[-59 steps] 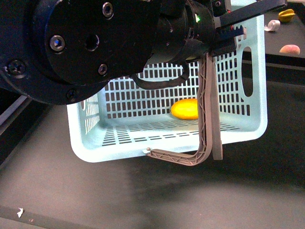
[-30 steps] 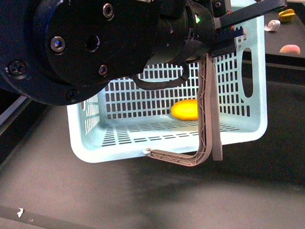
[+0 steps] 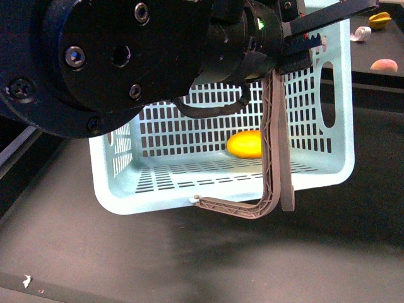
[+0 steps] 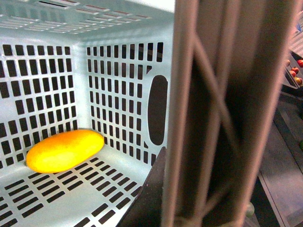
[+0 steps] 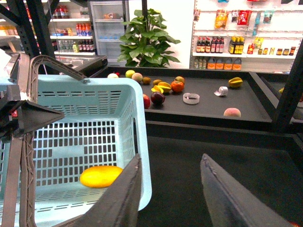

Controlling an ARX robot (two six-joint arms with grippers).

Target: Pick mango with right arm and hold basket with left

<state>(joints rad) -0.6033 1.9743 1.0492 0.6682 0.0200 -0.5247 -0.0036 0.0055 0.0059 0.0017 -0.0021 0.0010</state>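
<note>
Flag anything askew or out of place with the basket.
The basket hangs tipped, its opening facing the front camera, carried by its grey handle in the left gripper. The mango lies low against its slotted back wall.

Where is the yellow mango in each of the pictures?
Front view: the mango lies inside the light blue basket, right of the picture's middle, just left of the grey handle.
Left wrist view: lower left, on the basket's slotted floor near a corner.
Right wrist view: lower left, down inside the basket.
Shared landmark: the grey handle shows in all three views, and the mango always lies in the basket close to it.
</note>
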